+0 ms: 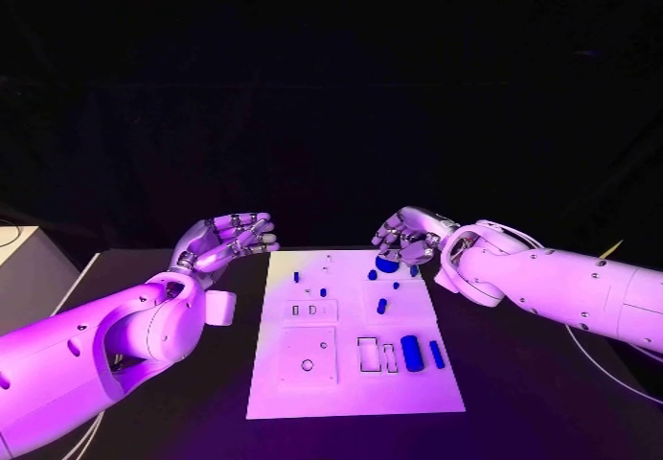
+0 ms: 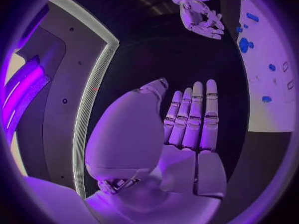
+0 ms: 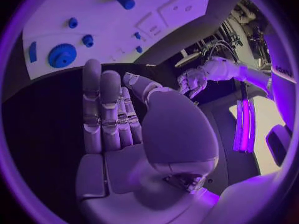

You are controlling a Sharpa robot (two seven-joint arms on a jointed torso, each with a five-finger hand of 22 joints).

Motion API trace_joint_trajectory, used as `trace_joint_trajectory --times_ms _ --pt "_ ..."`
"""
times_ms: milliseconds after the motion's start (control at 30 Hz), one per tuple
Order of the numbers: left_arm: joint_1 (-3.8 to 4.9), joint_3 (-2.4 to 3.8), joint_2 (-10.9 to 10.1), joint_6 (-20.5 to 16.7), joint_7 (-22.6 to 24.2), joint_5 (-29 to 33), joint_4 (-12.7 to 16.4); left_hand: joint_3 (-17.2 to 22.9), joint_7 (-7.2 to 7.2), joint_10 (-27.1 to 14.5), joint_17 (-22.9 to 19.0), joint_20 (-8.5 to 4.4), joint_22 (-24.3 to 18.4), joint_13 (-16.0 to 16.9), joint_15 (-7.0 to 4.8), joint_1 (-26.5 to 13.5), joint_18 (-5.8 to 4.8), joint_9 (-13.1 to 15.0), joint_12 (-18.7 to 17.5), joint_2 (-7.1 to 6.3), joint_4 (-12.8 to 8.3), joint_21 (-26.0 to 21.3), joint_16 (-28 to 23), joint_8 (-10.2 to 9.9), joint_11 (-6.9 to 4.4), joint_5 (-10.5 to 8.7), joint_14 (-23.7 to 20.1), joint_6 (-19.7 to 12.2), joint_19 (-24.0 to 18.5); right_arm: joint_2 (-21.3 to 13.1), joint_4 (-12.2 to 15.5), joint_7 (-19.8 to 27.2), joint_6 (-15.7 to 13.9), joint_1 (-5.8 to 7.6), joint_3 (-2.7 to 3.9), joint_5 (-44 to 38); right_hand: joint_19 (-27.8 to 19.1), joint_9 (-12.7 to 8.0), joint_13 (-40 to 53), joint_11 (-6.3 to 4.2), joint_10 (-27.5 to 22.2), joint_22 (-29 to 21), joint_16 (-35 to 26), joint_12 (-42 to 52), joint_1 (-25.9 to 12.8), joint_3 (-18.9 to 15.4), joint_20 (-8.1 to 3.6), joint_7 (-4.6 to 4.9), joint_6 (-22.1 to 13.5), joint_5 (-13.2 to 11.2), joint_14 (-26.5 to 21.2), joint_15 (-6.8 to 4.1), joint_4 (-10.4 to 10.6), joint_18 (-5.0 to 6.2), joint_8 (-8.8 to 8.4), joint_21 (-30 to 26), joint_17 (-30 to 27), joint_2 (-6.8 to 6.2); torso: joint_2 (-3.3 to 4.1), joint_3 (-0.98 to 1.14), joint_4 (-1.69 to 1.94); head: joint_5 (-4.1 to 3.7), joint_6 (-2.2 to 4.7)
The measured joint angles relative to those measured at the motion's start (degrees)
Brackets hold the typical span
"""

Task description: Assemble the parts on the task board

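While both hands hover empty, fingers loosely spread: left hand [image 1: 225, 241] at board's [image 1: 354, 383] 10 o'clock; right hand [image 1: 410, 236] at 1 o'clock, beside gear [image 1: 387, 264]; parts [image 1: 412, 353] lie on board.

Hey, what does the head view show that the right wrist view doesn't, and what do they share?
Head view alone: the whole task board down to its near edge, with two long blue parts lying at its near right, and the right hand seen from outside, near the far right corner. Right wrist view alone: that hand's palm, fingers together and partly curled, holding nothing. Both: the blue gear on the board and the left hand.
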Motion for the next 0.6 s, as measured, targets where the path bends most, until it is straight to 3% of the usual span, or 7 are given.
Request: trace_joint_trajectory --times_ms 33,100,333,600 --pt "0.0 0.08 -0.2 0.1 0.0 0.0 0.4 0.0 0.0 -0.4 0.7 -0.17 0.4 0.0 0.01 0.0 0.0 -0.1 0.0 -0.08 0.0 0.8 0.9 -0.1 0.02 0.0 -0.7 0.0 0.4 0.1 0.1 -1.0 0.3 0.02 0.0 -1.7 3.9 1.1 0.3 -0.1 0.1 12.4 10.6 -0.3 -1.5 1.4 -0.4 -0.33 0.6 0.2 0.3 -0.25 0.8 -1.85 -0.33 10.4 12.3 -1.49 0.24 -0.07 0.18 -0.2 0.09" --pt "-0.02 0.24 -0.7 0.2 -0.1 0.0 1.1 0.0 0.0 -0.6 3.4 -0.22 1.5 0.0 -0.07 0.0 0.0 -0.2 0.0 -0.08 0.0 2.8 4.9 -0.2 0.18 0.0 -2.9 0.0 0.3 0.2 0.2 -3.1 1.0 0.07 0.0 -5.3 6.2 1.9 0.5 -0.37 -0.2 21.7 21.7 -0.3 -2.4 2.1 -0.56 -0.44 0.8 0.2 0.3 -0.26 1.5 -2.93 -0.55 19.5 20.8 -2.91 0.6 -0.18 0.46 -0.44 0.18" --pt "-0.03 1.0 -2.1 0.4 -0.2 0.0 3.6 -0.2 0.0 -0.8 12.1 -1.14 7.5 0.0 -0.62 0.0 0.0 -0.6 0.0 -0.09 -0.2 12.9 20.2 -0.7 0.0 0.0 -8.0 0.0 -1.7 0.7 0.1 -8.8 3.1 0.12 0.04 -14.6 6.5 2.8 0.6 -0.61 -2.5 25.6 25.1 -0.3 -3.1 1.8 -0.48 -1.44 -0.2 -0.9 0.3 -0.26 2.1 -3.04 -0.77 22.7 24.0 -3.57 1.95 -0.43 1.2 -1.21 0.31" --pt "-0.02 1.6 -2.8 0.5 -0.4 -0.1 5.0 -0.2 0.0 -0.8 13.4 -1.13 9.7 0.0 -0.61 0.0 0.0 -0.7 0.0 -0.08 -0.2 16.5 24.0 -0.8 0.0 0.0 -9.2 0.0 -3.1 1.6 0.1 -12.5 4.5 -0.11 0.04 -20.9 6.5 3.3 0.7 -0.6 -2.9 26.9 26.0 -0.3 -3.3 1.4 -0.48 -1.45 -0.2 -1.2 0.3 -0.26 2.5 -3.04 -0.77 23.7 24.8 -3.79 3.08 -0.57 1.62 -1.55 0.69"
